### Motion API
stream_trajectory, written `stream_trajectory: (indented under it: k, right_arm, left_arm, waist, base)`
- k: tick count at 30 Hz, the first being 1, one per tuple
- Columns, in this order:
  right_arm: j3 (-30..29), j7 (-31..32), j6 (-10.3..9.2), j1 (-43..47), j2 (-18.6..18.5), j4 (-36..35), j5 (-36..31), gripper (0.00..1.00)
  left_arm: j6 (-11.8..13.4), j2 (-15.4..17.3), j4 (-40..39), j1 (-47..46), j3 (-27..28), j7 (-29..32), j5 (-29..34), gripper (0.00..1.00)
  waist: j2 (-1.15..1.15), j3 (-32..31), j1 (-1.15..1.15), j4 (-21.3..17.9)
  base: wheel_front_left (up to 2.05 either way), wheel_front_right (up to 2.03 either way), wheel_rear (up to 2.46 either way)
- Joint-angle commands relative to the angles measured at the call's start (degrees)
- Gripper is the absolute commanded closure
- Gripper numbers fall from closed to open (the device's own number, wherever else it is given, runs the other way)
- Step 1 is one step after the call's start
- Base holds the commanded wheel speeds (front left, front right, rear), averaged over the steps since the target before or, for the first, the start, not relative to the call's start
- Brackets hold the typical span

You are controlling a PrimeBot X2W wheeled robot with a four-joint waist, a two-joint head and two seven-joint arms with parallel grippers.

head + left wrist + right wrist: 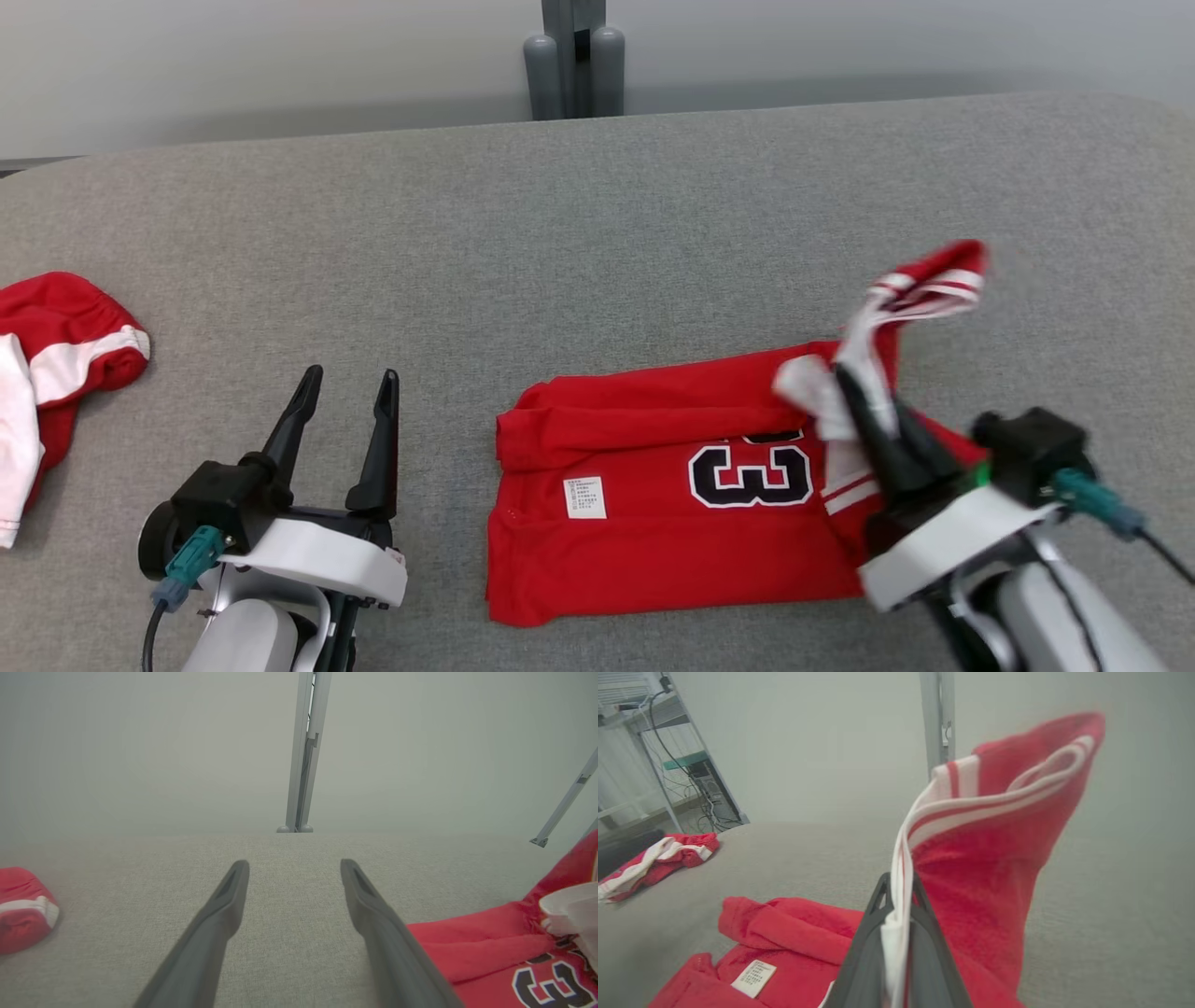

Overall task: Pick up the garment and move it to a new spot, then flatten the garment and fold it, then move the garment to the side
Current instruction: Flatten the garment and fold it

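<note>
1. My right gripper (897, 882) is clamped on the striped trim of the red numbered jersey (653, 532), which lies part-folded on the grey fabric table (560, 233). That thin pinch may slip.
2. The lifted flap (924, 280) looks twisted, though it is blurred, and could land creased.
3. My left gripper (352, 376) hangs wide and empty beside the jersey, so the unpinned body may drag.

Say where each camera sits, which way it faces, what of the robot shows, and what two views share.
Head view: on the head, facing forward and down at the grey surface; left pincer open, right pincer shut on the red jersey.
Left wrist view: on the left wrist, facing along its fingers across the surface toward the grey post.
Right wrist view: on the right wrist, facing along its fingers, which clamp the jersey's striped edge.
Shared: both wrist views show jersey and post.
</note>
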Motion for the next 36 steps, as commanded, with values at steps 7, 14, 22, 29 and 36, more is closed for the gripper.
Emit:
stream_trajectory:
  k: [7, 14, 22, 29, 36]
  right_arm:
    - [10.05, 3.29, -0.02, -2.14, 6.02, -3.7, 1.43, 1.0]
    - [17.63, 1.09, -0.02, -6.09, 9.07, 6.08, 3.7, 1.0]
    - [24.55, -3.09, -0.01, -10.85, 10.65, 15.57, 9.4, 1.0]
    - [31.29, -5.42, -0.01, -14.85, 10.91, 16.51, 15.15, 0.0]
    - [30.55, -5.85, -0.01, -16.06, 10.74, 12.8, 16.33, 0.0]
  left_arm:
    - [-0.94, -0.8, 0.87, -1.15, -0.49, -0.2, 0.61, 0.0]
    - [-1.93, -1.83, 2.13, -1.98, -1.52, -0.2, 1.14, 0.0]
    - [-2.58, -2.59, 3.26, -2.19, -2.15, -0.2, 1.72, 0.0]
    - [-2.93, -2.83, 3.78, -3.53, -2.39, -0.2, 2.35, 0.0]
    - [-3.2, -3.02, 4.17, -3.99, -1.97, -0.2, 2.7, 0.0]
  waist:
    - [0.0, 0.31, 0.0, 2.23]
    - [0.0, 0.88, 0.0, 4.95]
    - [0.0, 1.67, 0.0, 6.65]
    - [0.0, 2.88, 0.0, 7.0]
    - [0.0, 3.35, 0.0, 6.23]
  base:
    - [0.0, 0.0, 0.0]
    - [0.0, 0.0, 0.0]
    - [0.0, 0.0, 0.0]
    - [0.0, 0.0, 0.0]
    - [0.0, 0.0, 0.0]
